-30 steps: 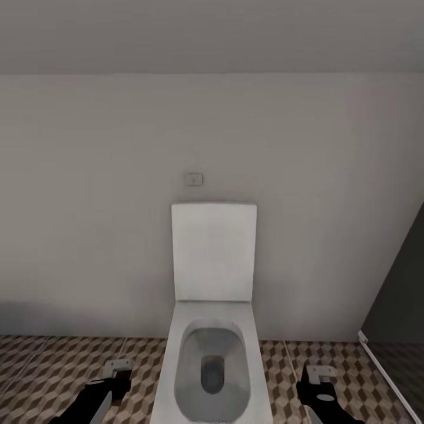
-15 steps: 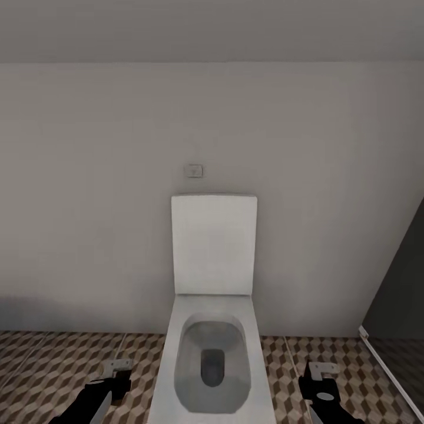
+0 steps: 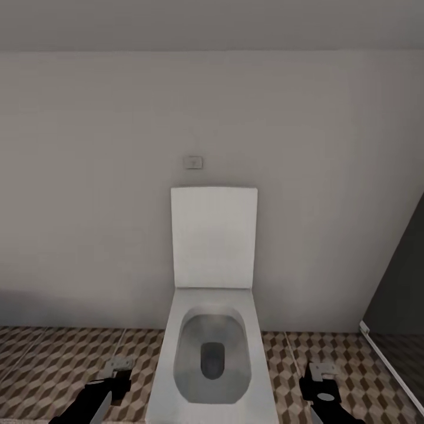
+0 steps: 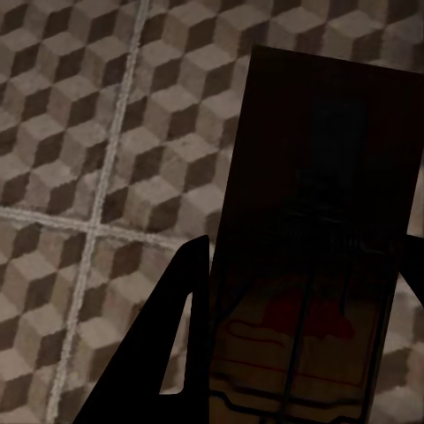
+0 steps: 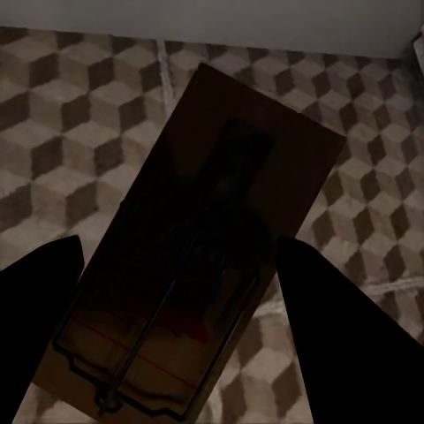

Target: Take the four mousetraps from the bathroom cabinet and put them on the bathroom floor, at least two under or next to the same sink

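Observation:
In the left wrist view a brown wooden mousetrap point(image 4: 318, 265) with a red mark and wire parts sits between the dark fingers of my left gripper point(image 4: 305, 256), which is shut on it. My right gripper point(image 5: 181, 252) is shut on a second mousetrap point(image 5: 212, 265). Both traps hang above the cube-patterned bathroom floor point(image 4: 88, 132) point(image 5: 88, 115). In the head view the left gripper point(image 3: 115, 383) and the right gripper point(image 3: 318, 386) sit low on either side of a toilet, over the floor point(image 3: 59, 365). The cabinet and the bathroom sink are out of view.
A white toilet point(image 3: 212, 353) with its lid up stands straight ahead against a plain grey wall point(image 3: 88, 206). A dark shower area point(image 3: 400, 306) with a white floor rail point(image 3: 383, 359) lies at the right. Tiled floor runs on both sides of the toilet.
The whole head picture has slid upward, so the camera has moved; a little more floor shows. Both grippers keep their places and their hold on the traps.

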